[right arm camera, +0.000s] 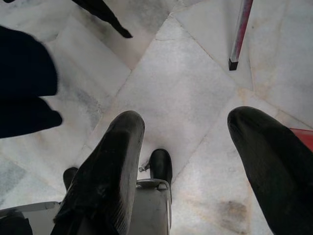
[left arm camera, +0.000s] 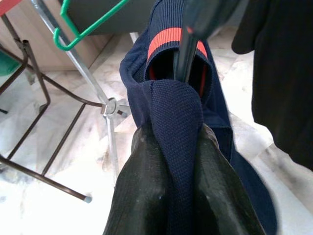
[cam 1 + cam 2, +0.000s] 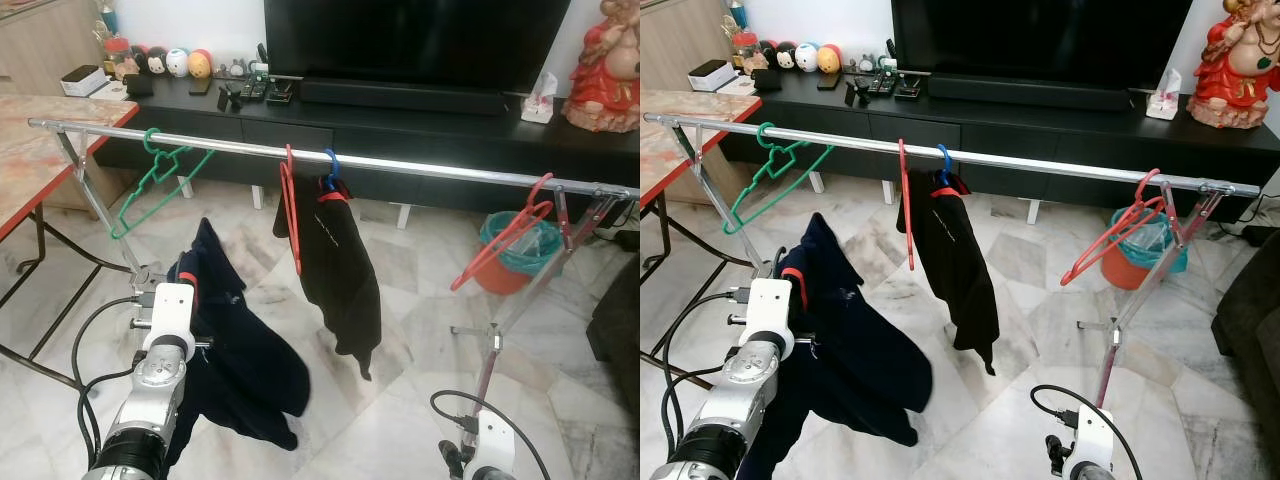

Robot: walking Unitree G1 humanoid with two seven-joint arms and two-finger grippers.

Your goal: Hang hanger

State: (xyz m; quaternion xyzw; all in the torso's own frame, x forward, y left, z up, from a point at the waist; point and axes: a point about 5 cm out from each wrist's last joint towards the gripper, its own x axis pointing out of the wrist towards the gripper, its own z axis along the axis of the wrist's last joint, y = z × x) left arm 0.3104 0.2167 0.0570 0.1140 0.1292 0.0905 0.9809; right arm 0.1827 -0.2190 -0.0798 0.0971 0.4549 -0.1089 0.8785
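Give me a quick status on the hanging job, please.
Left gripper shut on navy garment, below the rail. Right gripper open, idle near the floor. Free rail between green hanger and red hanger.

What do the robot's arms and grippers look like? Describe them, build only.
Both arms are silver metal with ribbed round joints, white box-shaped wrist housings and looping black cables. The left gripper and right gripper each have two long, rounded fingers of matte black, lightly scuffed.

I stand in a home living room: a big television (image 3: 410, 40) on a long black cabinet (image 3: 400, 125) at twelve o'clock, marble floor (image 3: 400, 400), a clothes rail (image 3: 330, 158) across it.
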